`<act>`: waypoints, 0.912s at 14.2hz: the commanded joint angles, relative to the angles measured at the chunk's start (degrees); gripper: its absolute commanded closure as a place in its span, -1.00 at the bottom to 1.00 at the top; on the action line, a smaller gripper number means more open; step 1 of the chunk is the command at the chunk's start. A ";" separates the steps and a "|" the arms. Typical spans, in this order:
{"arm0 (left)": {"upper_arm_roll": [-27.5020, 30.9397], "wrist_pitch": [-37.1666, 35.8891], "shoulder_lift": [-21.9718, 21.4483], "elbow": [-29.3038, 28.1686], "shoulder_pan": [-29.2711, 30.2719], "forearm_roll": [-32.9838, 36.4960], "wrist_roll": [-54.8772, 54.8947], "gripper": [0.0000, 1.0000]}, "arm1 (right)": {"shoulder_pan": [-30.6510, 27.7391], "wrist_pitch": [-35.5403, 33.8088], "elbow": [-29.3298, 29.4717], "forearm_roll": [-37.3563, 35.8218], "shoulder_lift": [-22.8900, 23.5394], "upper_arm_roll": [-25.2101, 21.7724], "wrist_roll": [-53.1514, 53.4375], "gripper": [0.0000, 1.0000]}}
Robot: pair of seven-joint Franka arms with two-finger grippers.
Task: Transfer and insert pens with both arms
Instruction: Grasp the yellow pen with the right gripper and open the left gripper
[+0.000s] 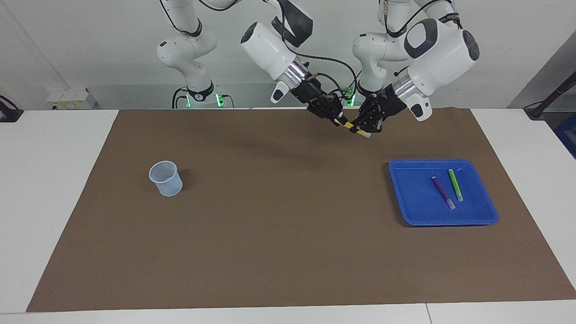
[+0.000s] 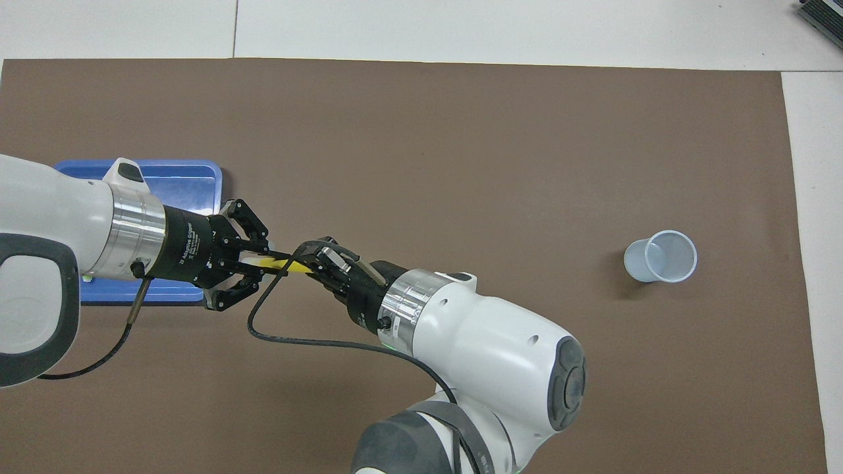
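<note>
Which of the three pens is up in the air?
The thin yellow marker pen, held up between both arms' tools over the brown mat. The purple pen and green pen lie in the blue tray.
</note>
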 commanded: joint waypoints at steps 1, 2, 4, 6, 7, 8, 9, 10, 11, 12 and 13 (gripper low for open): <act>0.55 -0.71 -1.87 -1.89 -1.02 -1.03 -0.63 1.00 | 0.01 1.23 1.09 1.49 0.73 0.13 -0.94 0.99; 0.55 -0.62 -1.95 -1.89 -1.02 -1.12 -0.63 1.00 | -0.08 1.23 1.09 1.58 0.81 0.13 -0.94 1.00; 0.55 -0.71 -1.95 -1.89 -1.02 -1.12 -0.63 1.00 | -0.08 1.23 1.09 1.58 0.81 0.13 -0.85 1.00; 0.55 -0.62 -1.95 -1.89 -1.02 -1.12 -0.72 1.00 | -0.08 1.23 1.09 1.58 0.81 0.13 -0.77 1.00; 0.55 -0.71 -1.95 -1.89 -1.02 -1.03 -0.63 1.00 | -0.16 1.23 1.09 1.58 0.81 0.13 -0.77 1.00; 0.64 -0.71 -1.95 -1.89 -1.10 -1.03 -0.46 1.00 | -0.17 1.23 1.09 1.58 0.81 0.13 -0.77 1.00; 0.64 -0.71 -1.95 -1.89 -1.10 -1.03 -0.37 1.00 | -0.17 1.23 1.09 1.58 0.81 0.13 -0.77 1.00; 0.64 -0.71 -1.95 -1.89 -1.10 -1.03 -0.28 0.95 | -0.17 1.23 1.09 1.58 0.81 0.13 -0.77 1.00; 0.64 -0.53 -1.95 -1.89 -1.10 -1.03 -0.19 0.28 | -0.17 1.23 1.09 1.58 0.81 0.13 -1.03 1.00; 0.64 -0.18 -2.04 -1.89 -1.19 -1.03 -0.11 -0.44 | -0.43 1.05 1.09 1.49 0.81 0.13 -1.73 1.00; 0.64 0.17 -2.30 -1.89 -1.11 -1.03 -0.11 -0.82 | -0.52 0.53 1.00 1.49 0.81 0.13 -3.04 1.00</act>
